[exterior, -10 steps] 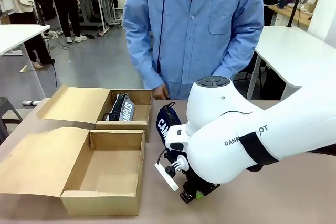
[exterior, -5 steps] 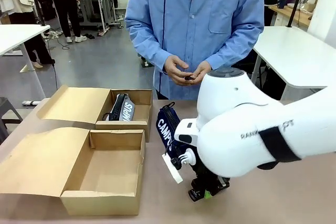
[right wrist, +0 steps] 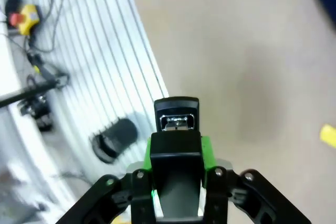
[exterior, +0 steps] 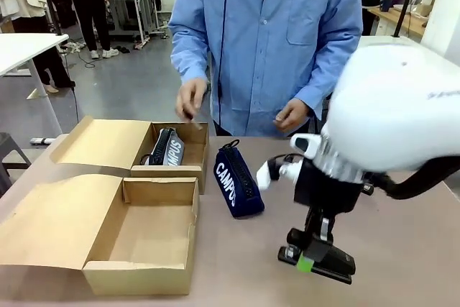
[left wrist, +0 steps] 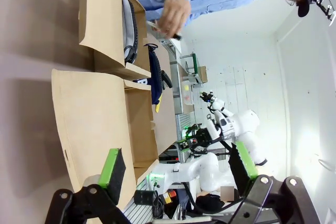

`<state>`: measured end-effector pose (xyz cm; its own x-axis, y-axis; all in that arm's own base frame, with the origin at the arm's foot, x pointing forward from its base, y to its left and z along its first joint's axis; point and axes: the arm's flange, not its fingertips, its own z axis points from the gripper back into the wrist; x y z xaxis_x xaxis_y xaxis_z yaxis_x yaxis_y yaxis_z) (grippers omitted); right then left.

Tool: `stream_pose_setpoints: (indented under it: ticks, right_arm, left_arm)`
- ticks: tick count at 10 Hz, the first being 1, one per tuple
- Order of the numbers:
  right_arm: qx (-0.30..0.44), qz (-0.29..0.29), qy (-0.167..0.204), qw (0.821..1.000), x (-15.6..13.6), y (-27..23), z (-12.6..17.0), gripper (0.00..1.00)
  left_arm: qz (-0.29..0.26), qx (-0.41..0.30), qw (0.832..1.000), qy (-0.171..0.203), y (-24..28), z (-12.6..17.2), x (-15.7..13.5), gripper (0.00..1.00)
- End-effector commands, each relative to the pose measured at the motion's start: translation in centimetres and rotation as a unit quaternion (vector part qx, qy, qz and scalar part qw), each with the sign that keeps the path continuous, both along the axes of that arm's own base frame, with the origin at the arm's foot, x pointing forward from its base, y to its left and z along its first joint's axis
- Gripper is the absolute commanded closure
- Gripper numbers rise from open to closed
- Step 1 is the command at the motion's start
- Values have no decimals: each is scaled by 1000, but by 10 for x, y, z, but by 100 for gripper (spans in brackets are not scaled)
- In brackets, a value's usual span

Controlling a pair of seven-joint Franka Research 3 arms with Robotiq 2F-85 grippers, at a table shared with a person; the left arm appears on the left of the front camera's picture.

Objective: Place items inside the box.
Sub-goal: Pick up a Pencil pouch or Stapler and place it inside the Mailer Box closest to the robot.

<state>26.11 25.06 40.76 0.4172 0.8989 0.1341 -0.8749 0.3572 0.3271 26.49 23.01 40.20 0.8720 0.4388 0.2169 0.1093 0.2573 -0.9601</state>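
My right gripper (exterior: 310, 258) is shut on the black stapler (exterior: 327, 262) low over the table's right front. In the right wrist view the stapler (right wrist: 176, 119) sticks out between the green pads (right wrist: 206, 148). The navy "CAMPUS" pouch (exterior: 236, 177) stands on the table beside the far box (exterior: 167, 171), which holds a grey pouch (exterior: 169, 147). The near box (exterior: 140, 278) is open with nothing showing inside. The person's hand (exterior: 190, 98) holds something small above the far box. My left gripper (left wrist: 177, 163) is open, aimed at both boxes.
Both cardboard boxes have flaps (exterior: 57, 224) spread to the left. The person's other hand (exterior: 292, 114) hangs at the far edge. A small yellow thing (right wrist: 328, 135) lies on the table at the right wrist view's edge. Bare tabletop (exterior: 237, 264) lies between the near box and my right gripper.
My right arm has swung to the right and turned, carrying the stapler away from the navy pouch. The person's hand has reached out over the far box.
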Motion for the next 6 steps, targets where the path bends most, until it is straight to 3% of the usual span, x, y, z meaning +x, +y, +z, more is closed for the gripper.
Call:
stream_pose_setpoints:
  ticks: [1,2,3,5,6]
  right_arm:
    - [132,-415,16,900,-18,-11,3,82]
    - [179,-469,21,865,-20,-10,8,82]
    - [282,-443,-16,851,-25,-1,10,82]
    - [297,-416,99,854,-24,17,4,82]
    - [135,-278,79,948,14,7,41,82]
  left_arm:
    - [-4,-2,1000,-11,0,1,-2,0]
    - [-4,-2,1000,-11,0,1,-2,0]
    - [-4,-2,1000,-11,0,1,-2,0]
    - [-4,-2,1000,-11,0,1,-2,0]
    - [-4,-2,1000,-11,0,1,-2,0]
